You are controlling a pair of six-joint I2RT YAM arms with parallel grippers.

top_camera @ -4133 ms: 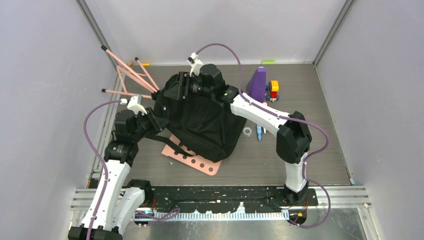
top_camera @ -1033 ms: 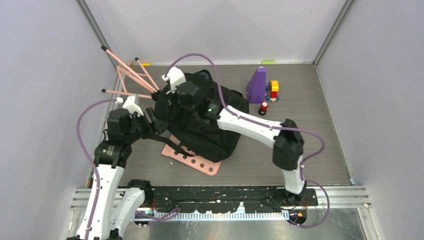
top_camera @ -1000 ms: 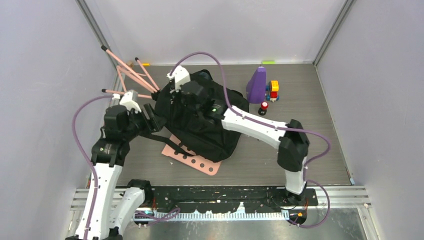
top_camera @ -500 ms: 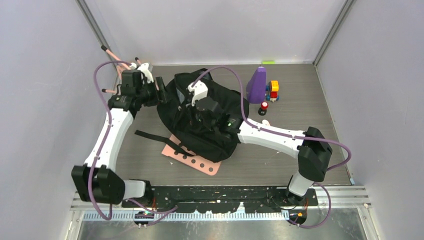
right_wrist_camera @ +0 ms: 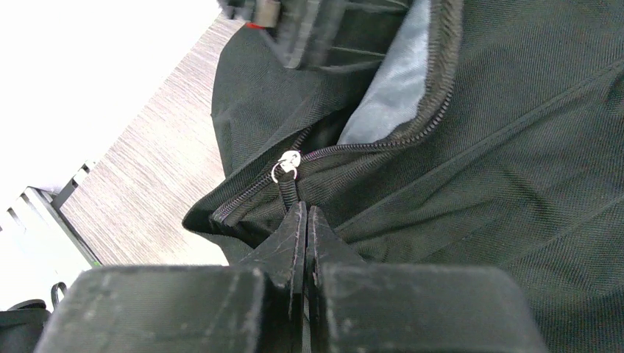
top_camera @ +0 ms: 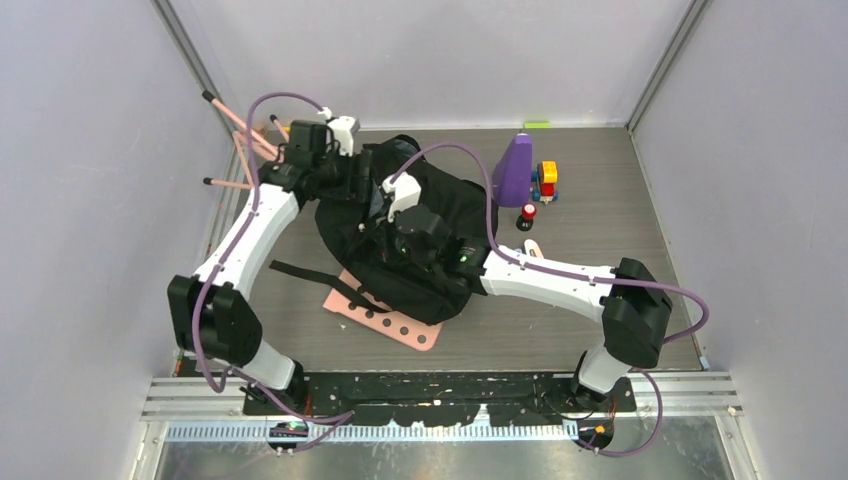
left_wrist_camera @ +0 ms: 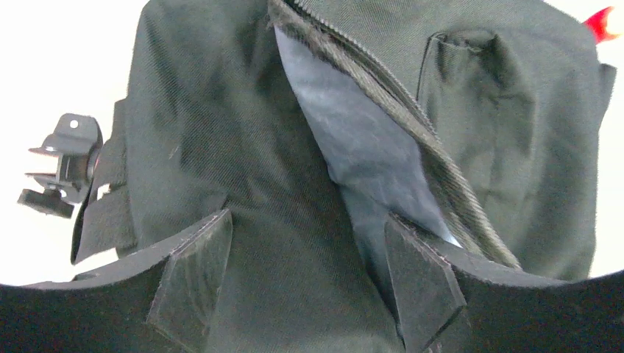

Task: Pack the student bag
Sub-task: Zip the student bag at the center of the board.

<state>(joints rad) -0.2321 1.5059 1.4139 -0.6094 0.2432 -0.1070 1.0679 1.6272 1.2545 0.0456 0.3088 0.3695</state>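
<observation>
The student bag is a black backpack lying mid-table, partly on a pink board. Its zipper gapes and grey lining shows inside. My left gripper reaches over the bag's far left edge. Its jaws are open, and the fingers straddle a fold of black fabric beside the opening. My right gripper sits on top of the bag. In the right wrist view the right gripper is shut on the black zipper pull, which hangs from the silver slider.
A pink perforated board sticks out under the bag's near side, and a loose strap trails left. Pink rods lean at the back left. A purple cone, coloured blocks, a red-capped piece and a ring lie to the right.
My left arm swung from the bag's left side round to its far edge, and its jaws widened. My right gripper slid toward the near side of the bag, and closed.
</observation>
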